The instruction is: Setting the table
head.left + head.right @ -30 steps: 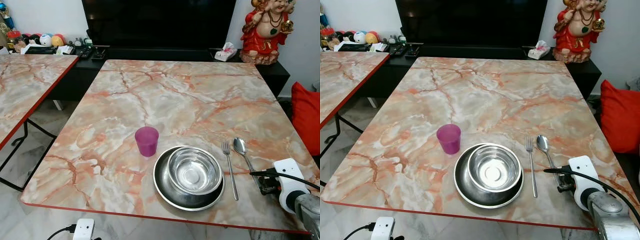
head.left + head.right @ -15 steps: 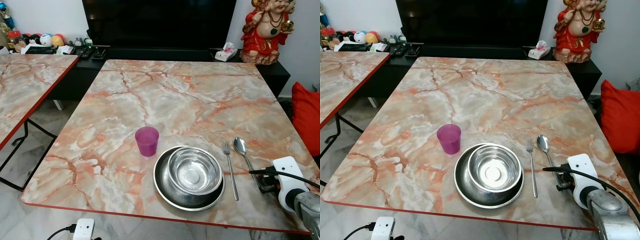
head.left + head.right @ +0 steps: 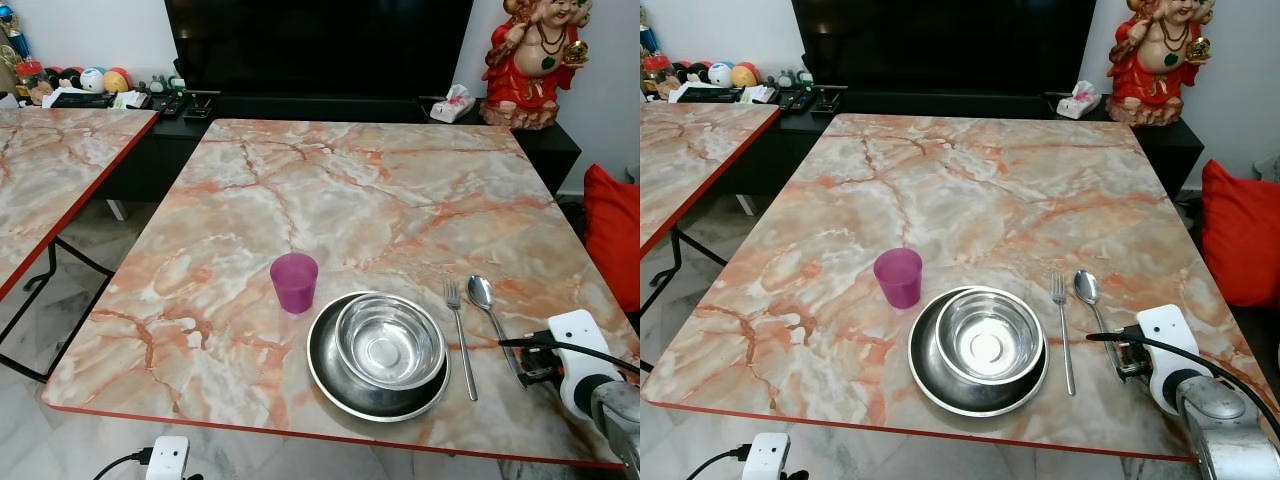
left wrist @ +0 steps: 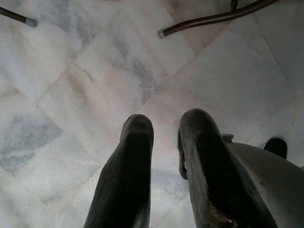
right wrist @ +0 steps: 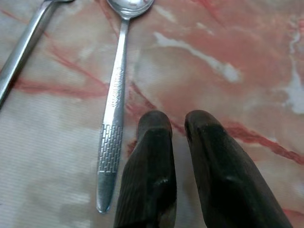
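A purple cup stands on the marble table. To its right a steel bowl sits inside a steel plate near the front edge. A fork and a spoon lie side by side right of the plate. My right gripper hovers low over the table just right of the spoon's handle, slightly open with nothing in it. It also shows at the table's front right. My left gripper hangs idle over the floor, partly open and empty.
A second marble table stands to the left across a gap of floor. Behind are a dark TV console, a tissue pack and a red statue. A red cushion lies at the right.
My right gripper has crept slightly farther along beside the spoon's handle. The cup, plate, bowl, fork and spoon have not moved.
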You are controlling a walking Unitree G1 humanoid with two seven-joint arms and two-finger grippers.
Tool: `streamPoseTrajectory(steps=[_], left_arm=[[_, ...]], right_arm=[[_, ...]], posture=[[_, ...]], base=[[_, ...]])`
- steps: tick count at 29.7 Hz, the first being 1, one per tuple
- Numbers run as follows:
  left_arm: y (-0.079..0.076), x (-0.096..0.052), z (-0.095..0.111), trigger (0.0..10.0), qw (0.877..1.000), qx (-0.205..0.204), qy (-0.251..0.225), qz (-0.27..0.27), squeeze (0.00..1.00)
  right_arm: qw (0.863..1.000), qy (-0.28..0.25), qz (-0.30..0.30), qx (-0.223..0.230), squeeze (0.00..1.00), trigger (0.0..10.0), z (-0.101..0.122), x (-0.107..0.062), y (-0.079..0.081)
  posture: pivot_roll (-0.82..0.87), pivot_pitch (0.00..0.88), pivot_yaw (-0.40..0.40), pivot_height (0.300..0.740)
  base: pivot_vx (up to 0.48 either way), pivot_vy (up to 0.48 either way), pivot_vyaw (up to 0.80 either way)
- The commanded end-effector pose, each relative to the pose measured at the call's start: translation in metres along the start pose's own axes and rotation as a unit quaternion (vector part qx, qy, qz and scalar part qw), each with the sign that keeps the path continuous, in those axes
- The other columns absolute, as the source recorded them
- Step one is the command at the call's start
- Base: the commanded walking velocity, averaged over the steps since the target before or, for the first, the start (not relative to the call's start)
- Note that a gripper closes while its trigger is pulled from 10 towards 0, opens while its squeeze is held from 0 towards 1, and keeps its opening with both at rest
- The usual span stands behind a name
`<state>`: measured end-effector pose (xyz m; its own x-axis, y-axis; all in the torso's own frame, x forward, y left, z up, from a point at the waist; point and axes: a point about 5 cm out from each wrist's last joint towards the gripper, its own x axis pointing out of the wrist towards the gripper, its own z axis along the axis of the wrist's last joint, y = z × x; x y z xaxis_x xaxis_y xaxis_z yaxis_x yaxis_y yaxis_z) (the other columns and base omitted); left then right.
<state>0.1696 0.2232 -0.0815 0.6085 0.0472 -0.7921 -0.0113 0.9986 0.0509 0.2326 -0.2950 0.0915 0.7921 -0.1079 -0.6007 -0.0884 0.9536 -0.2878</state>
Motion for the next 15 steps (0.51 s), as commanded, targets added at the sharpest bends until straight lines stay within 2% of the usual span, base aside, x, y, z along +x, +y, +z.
streamPoseTrajectory(steps=[1,15], left_arm=[[0.0008,-0.0001,-0.0003,10.0,1.0,0.0,0.002,0.003,0.0],[0.0017,0.0001,0.0011,10.0,1.0,0.001,0.0,0.003,0.0]], right_arm=[[1.0,0.0,-0.013,0.001,0.0,10.0,0.0024,-0.001,-0.0059],[1.0,0.012,0.004,-0.012,0.0,10.0,-0.0005,-0.0004,0.0]], posture=[[0.01,0.003,0.014,0.74],[0.02,0.005,0.014,0.74]], base=[[0.0,0.0,0.0],[0.0,0.0,0.0]])
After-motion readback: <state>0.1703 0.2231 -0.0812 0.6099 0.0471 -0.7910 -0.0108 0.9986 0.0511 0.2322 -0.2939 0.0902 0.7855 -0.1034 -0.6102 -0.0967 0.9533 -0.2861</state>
